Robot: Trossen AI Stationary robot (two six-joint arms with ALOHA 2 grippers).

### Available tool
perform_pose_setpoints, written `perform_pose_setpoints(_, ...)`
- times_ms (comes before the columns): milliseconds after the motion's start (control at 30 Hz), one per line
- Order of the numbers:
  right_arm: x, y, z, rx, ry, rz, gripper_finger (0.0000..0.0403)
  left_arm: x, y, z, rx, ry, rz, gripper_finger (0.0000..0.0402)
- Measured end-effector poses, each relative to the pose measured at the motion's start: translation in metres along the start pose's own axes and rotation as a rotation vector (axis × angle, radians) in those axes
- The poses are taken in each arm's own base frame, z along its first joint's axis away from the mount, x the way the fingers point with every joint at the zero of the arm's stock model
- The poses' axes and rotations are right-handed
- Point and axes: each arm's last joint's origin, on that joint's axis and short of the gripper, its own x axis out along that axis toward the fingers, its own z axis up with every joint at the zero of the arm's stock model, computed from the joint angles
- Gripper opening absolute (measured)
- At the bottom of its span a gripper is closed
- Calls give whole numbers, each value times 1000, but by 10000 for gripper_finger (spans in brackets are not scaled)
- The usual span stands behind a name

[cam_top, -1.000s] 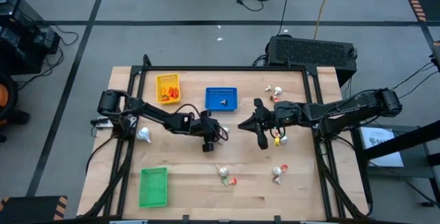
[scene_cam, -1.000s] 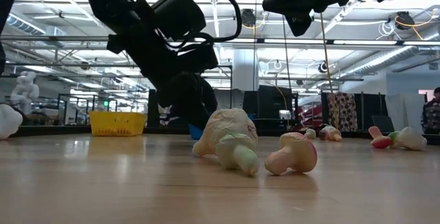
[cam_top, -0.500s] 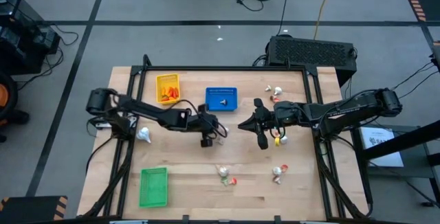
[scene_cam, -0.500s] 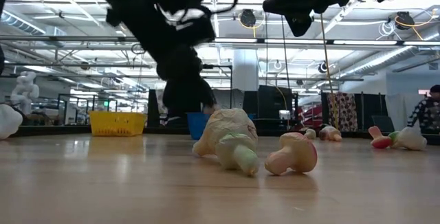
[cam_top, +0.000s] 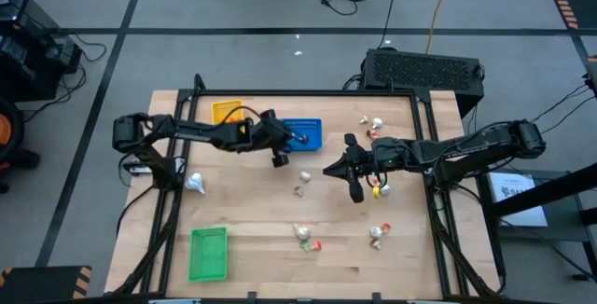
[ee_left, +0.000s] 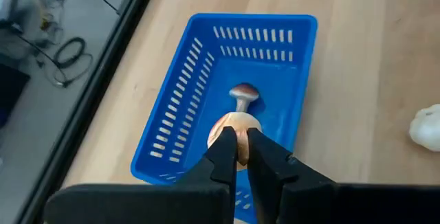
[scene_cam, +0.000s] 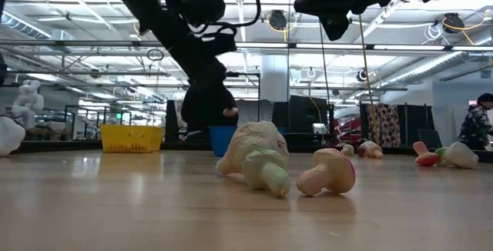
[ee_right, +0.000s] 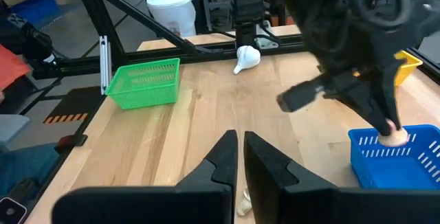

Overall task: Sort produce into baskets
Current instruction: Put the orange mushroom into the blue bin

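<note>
My left gripper [cam_top: 280,158] is shut on a small tan mushroom-like piece [ee_left: 232,129] over the blue basket [cam_top: 312,141]. Another small mushroom piece [ee_left: 243,94] lies on that basket's floor. The yellow basket [cam_top: 227,110] holds orange pieces, and the green basket [cam_top: 208,253] stands near the front left. My right gripper [cam_top: 355,190] is shut and empty over the table's middle right. Loose whitish and red-and-white pieces lie on the table [cam_top: 302,179] [cam_top: 304,235] [cam_top: 376,234] [cam_top: 372,122]. My left gripper pinches the tan piece's stem between its two fingertips. The fingers come from above, slanting down toward the right. The piece is lifted clear, above the inside of the blue basket; it also shows in the right wrist view [ee_right: 392,137].
A white garlic-like bulb [cam_top: 194,184] lies by the left edge. A yellow-and-red piece [cam_top: 378,190] lies beside my right gripper. Bare wood lies between the green basket and the front pieces. Black frame bars run along the table's left, right and far edges.
My left gripper has risen from the table's middle and gone toward the far edge, ending over the blue basket with the tan piece. Two whitish pieces on the table's middle, before hidden under the gripper, now show.
</note>
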Motion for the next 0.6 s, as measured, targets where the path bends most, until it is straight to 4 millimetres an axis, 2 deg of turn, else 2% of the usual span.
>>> perform_pose_setpoints(133, 0, 0, 0, -6, 0, -1, 18, 3, 10, -1, -48, -3, -9, 27)
perform_pose_setpoints(333, 0, 0, 0, -27, 0, -1, 18, 4, 14, -2, -58, 4, -1, 33)
perform_pose_setpoints(600, 0, 0, 0, -26, 0, -1, 18, 4, 16, -3, -61, 7, 4, 104)
